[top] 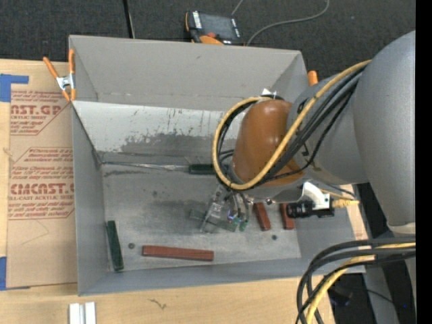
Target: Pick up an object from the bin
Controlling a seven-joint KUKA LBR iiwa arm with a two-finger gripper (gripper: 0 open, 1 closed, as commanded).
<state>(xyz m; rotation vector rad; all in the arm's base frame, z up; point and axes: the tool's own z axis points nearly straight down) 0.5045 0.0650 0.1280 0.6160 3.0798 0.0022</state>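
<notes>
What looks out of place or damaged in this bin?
Nothing is spilled or broken. The back wall of the grey metal bin carries dark scuff streaks. The long red-brown bar and the dark green bar lie on its floor.

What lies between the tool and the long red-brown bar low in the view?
Nothing visible. The tool sits low, right of the bin's centre. The red-brown bar lies flat below and left of it, with only bare grey bin floor between them.
</notes>
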